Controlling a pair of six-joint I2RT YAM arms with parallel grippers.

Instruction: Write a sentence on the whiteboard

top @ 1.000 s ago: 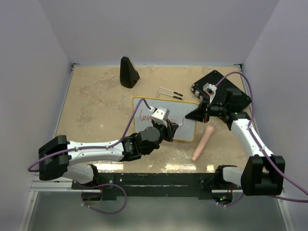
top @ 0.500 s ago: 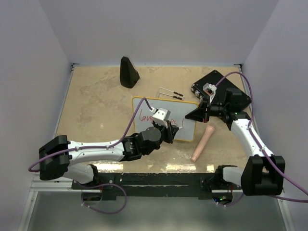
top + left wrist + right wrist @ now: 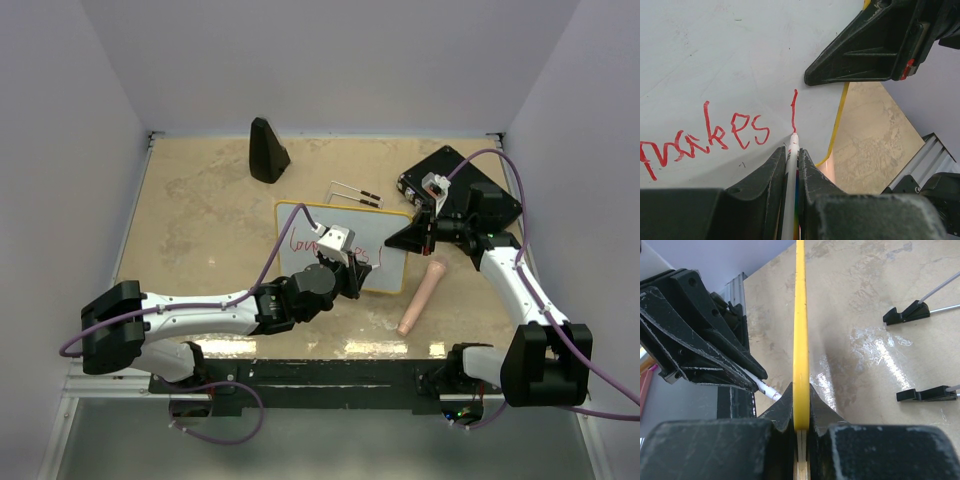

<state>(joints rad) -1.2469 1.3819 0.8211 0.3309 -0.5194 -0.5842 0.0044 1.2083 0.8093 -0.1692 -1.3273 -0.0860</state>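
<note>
Your left jaws pinch the marker (image 3: 791, 155), right jaws clamp the whiteboard (image 3: 715, 50); the sentence (image 3: 742, 131) reaches "makes" plus one stroke, likely unfinished.

From above, the left end effector (image 3: 350, 262) is covering the middle of the sentence (image 3: 297, 241), and the rest is reading too small. In the left wrist view its leftmost strokes are running off the left edge.
</note>
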